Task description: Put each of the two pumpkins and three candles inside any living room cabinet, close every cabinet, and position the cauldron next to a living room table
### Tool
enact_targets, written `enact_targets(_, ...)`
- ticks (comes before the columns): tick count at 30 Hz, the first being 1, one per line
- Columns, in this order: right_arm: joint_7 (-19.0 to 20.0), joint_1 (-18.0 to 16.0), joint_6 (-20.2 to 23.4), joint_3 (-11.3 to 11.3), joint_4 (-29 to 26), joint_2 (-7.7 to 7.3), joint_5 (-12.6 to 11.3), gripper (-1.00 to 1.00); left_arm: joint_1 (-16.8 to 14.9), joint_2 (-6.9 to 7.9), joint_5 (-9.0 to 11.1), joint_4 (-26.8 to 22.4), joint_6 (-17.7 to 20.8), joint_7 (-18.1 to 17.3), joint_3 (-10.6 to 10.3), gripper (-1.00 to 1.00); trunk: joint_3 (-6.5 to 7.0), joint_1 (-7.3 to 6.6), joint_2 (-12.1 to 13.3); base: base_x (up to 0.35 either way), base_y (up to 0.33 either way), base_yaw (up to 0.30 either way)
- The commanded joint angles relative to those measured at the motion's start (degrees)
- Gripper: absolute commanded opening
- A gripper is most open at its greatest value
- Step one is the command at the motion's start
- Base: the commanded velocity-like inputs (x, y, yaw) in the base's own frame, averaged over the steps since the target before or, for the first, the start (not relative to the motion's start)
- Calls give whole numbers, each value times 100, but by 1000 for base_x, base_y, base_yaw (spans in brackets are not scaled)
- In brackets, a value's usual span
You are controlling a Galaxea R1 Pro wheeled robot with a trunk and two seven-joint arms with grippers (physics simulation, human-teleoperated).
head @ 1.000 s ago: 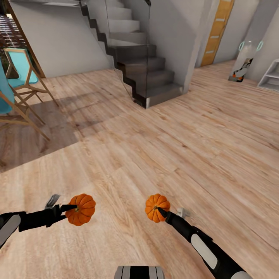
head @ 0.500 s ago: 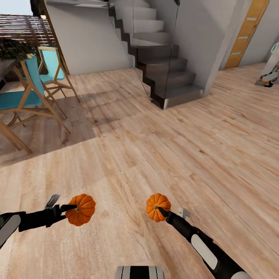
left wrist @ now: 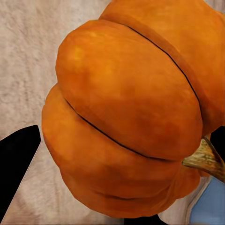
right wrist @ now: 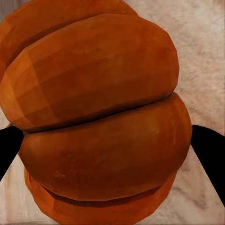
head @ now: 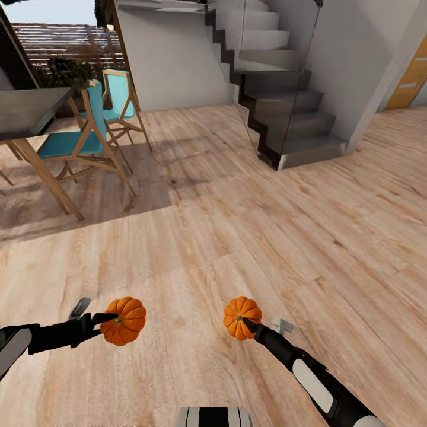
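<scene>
Over the pale wood-plank floor (head: 249, 225) I had both arms held out low in front of me, each carrying one of the round orange ribbed pumpkins. My left end effector (head: 110, 320) was closed on the left pumpkin (head: 123, 321), its dark fingers pinching the fruit from the side; through the left wrist camera that pumpkin (left wrist: 126, 112) sat right up against the lens, with a black fingertip (left wrist: 16, 164) at one side and the dry tan stem (left wrist: 206, 159) poking out at the other. My right end effector (head: 246, 323) was likewise clamped on the right pumpkin (head: 242, 318), and through the right wrist camera the orange ribs (right wrist: 101, 122) sat between two black fingertips (right wrist: 208, 147), one on each flank. Both pumpkins hung clear above the floor, well apart from each other, roughly level in the head view (the left one looked slightly the larger, though I could not be sure).

Ahead and to the left stood a dark-topped dining table with angled wooden legs (head: 29, 112), with two turquoise chairs on light wooden frames (head: 89, 139) beside it, and slatted screening and greenery showing behind them. Straight ahead rose a grey staircase (head: 284, 101) with a glass panel along its side. At the far right edge a strip of an orange wooden door (head: 409, 83) showed past the white wall.
</scene>
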Motion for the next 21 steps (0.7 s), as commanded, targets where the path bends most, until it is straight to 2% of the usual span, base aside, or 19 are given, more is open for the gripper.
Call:
enact_targets(1, 4, -2, 15, 14, -9, -6, -67, -100, -9, 4, 51, -1, 29, 15, -14, -100, -4, -2, -2, 0, 0, 289)
enact_targets(21, 2, -2, 18, 14, -8, -6, -67, -100, -7, 4, 51, -1, 29, 15, -14, -100, -4, -2, -2, 0, 0, 288)
